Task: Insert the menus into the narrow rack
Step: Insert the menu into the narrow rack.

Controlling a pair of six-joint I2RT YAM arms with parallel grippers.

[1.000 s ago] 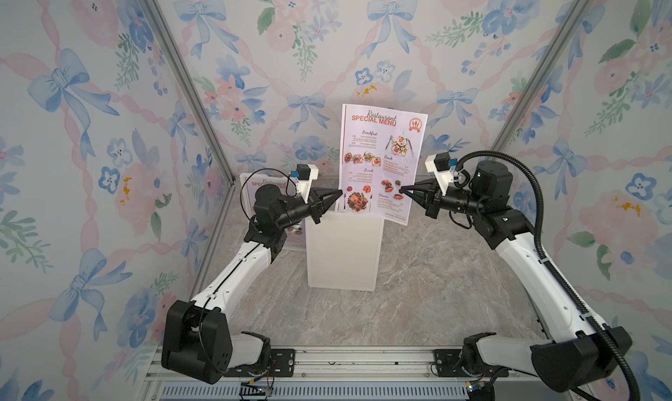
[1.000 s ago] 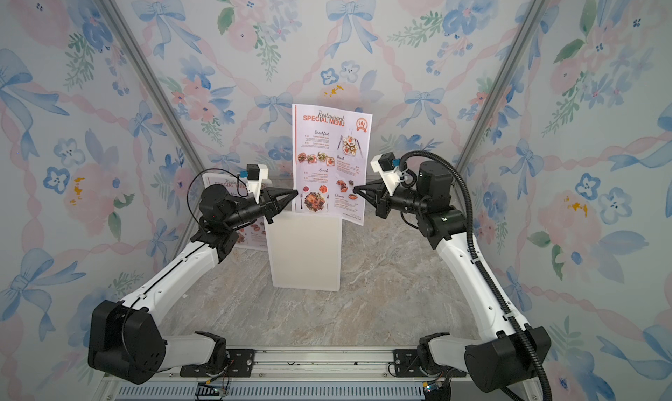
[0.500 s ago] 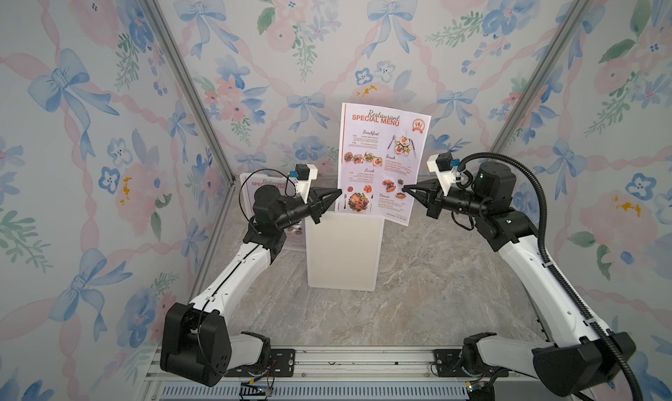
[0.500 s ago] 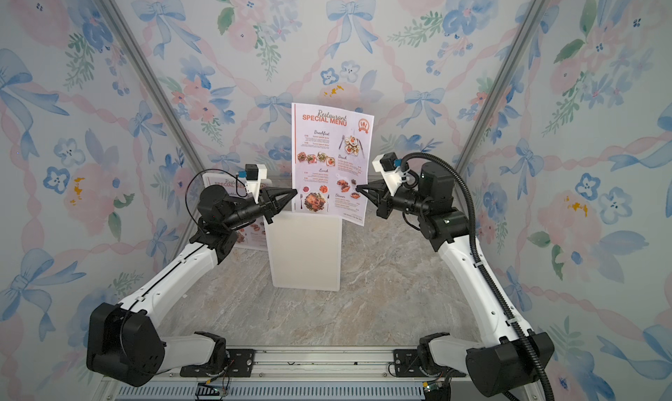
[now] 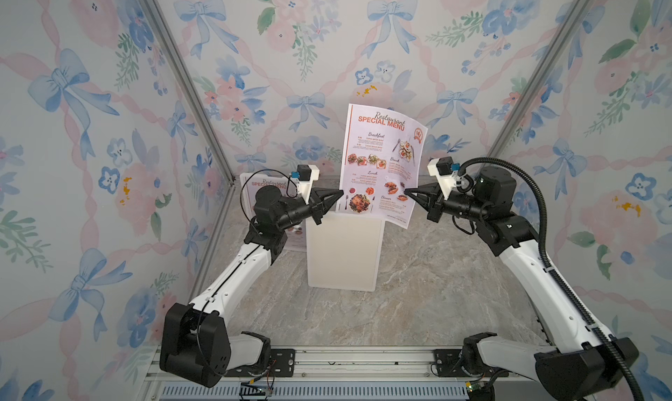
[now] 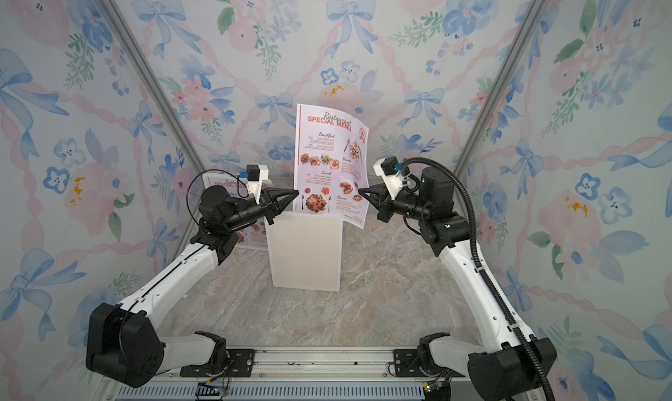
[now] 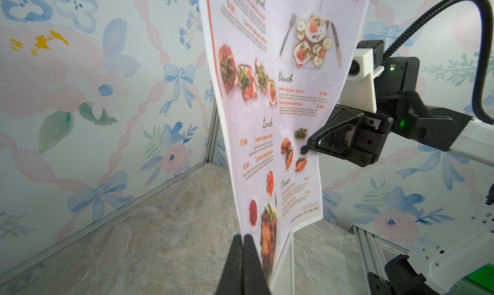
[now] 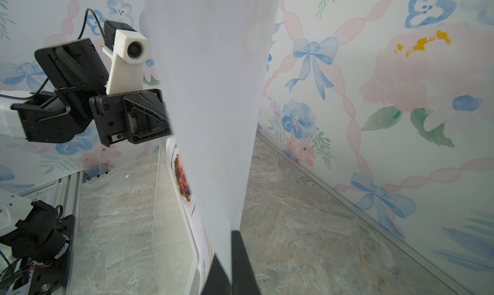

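One menu [image 5: 378, 163] [image 6: 327, 163] stands upright over the white narrow rack [image 5: 343, 253] [image 6: 305, 257]. Its lower edge sits at the rack's top, and its lower right corner pokes out past the rack's side. My right gripper [image 5: 405, 191] [image 8: 226, 244] is shut on the sheet's right edge, with paper between the fingers. At the left edge, my left gripper [image 5: 342, 192] [image 7: 243, 236] is shut, the sheet's edge running into the seam between its tips. A second menu [image 5: 269, 188] leans on the back left wall behind my left arm.
Floral walls close in the marble floor [image 5: 418, 290] on three sides, with metal corner posts [image 5: 189, 90]. The arm bases sit on a rail [image 5: 327, 363] along the near edge. The rack stands mid-floor between both arms.
The held menu's upper right corner has sagged a little. Both grippers have stayed almost where they were, still shut.
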